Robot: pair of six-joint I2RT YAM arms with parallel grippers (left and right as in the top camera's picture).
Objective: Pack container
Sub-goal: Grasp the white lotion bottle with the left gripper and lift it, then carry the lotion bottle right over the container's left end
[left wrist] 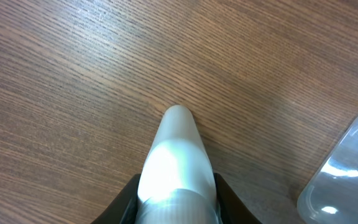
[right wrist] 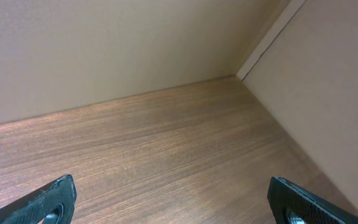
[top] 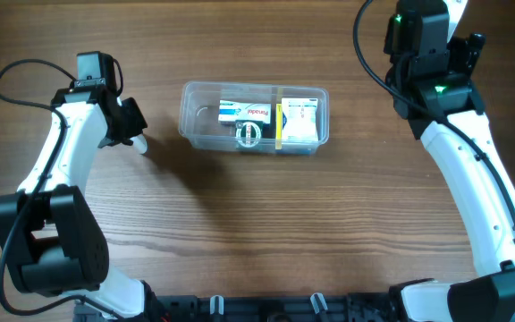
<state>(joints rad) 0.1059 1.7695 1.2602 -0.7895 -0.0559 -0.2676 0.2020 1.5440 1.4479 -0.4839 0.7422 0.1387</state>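
View from overhead: you see the clear container [top: 197,125] at mid-table [top: 257,224], holding a Panadol box [top: 247,111] and a white box [top: 299,121] side by side. Your left gripper [top: 137,134] sits near its left end. Left wrist view: the jaws are clamped on a white tapered object [left wrist: 173,162], and one container corner shows at lower right. Right wrist view: your right gripper [right wrist: 176,196] has its jaws wide apart above the wooden table.
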